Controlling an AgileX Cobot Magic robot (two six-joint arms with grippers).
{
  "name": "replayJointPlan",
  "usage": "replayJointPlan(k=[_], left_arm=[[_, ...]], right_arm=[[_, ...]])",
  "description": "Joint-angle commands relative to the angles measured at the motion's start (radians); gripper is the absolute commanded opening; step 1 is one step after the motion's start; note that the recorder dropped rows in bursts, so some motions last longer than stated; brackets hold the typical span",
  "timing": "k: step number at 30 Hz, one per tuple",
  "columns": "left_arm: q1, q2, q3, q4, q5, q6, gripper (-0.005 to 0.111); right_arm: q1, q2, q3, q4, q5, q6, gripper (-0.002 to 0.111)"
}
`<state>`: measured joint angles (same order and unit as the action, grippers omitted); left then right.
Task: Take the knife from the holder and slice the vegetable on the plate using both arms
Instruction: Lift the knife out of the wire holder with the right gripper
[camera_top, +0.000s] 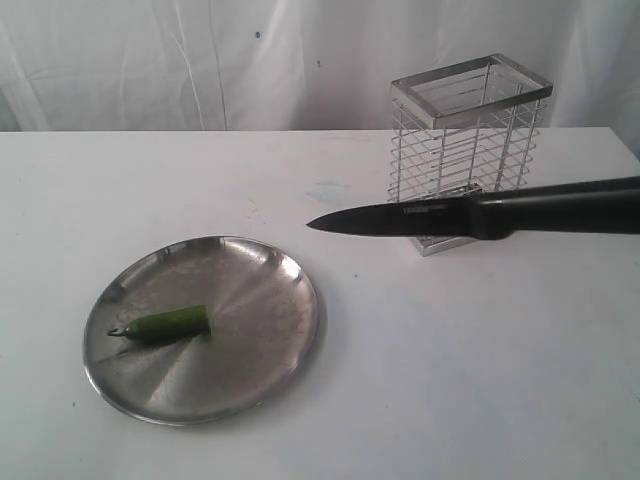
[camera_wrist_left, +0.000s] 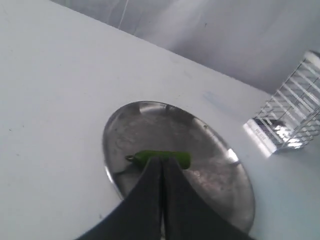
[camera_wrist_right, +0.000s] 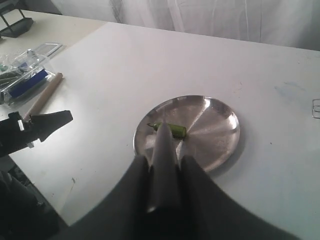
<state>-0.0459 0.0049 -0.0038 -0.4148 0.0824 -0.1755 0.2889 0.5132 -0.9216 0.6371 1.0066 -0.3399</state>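
The black knife (camera_top: 450, 213) hangs level above the table in front of the wire holder (camera_top: 465, 140), tip pointing left toward the plate (camera_top: 260, 290). In the right wrist view my right gripper (camera_wrist_right: 164, 160) is shut on the knife (camera_wrist_right: 163, 142), whose blade points at the vegetable (camera_wrist_right: 173, 130). The green vegetable (camera_top: 168, 323) lies on the plate's left half, stem to the left. My left gripper (camera_wrist_left: 161, 160) is shut with nothing in it, its tips in line with the vegetable (camera_wrist_left: 176, 156) on the plate (camera_wrist_left: 215, 155). Neither gripper shows in the exterior view.
The holder (camera_wrist_left: 295, 112) stands behind and right of the plate. Off the table's left, the right wrist view shows a clear bag of tools (camera_wrist_right: 25, 75), a wooden stick (camera_wrist_right: 45, 95) and the left arm's black end (camera_wrist_right: 47, 122).
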Motion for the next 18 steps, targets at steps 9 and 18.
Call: replayJointPlan(k=[9, 18], left_arm=[[-0.007, -0.005, -0.041, -0.822, 0.493, 0.686, 0.000], [0.005, 0.069, -0.021, -1.089, 0.554, 1.078, 0.000]], right_arm=[[0.001, -0.005, 0.013, 0.177, -0.062, -0.158, 0.000], [0.001, -0.005, 0.159, 0.366, -0.124, -0.313, 0.000]])
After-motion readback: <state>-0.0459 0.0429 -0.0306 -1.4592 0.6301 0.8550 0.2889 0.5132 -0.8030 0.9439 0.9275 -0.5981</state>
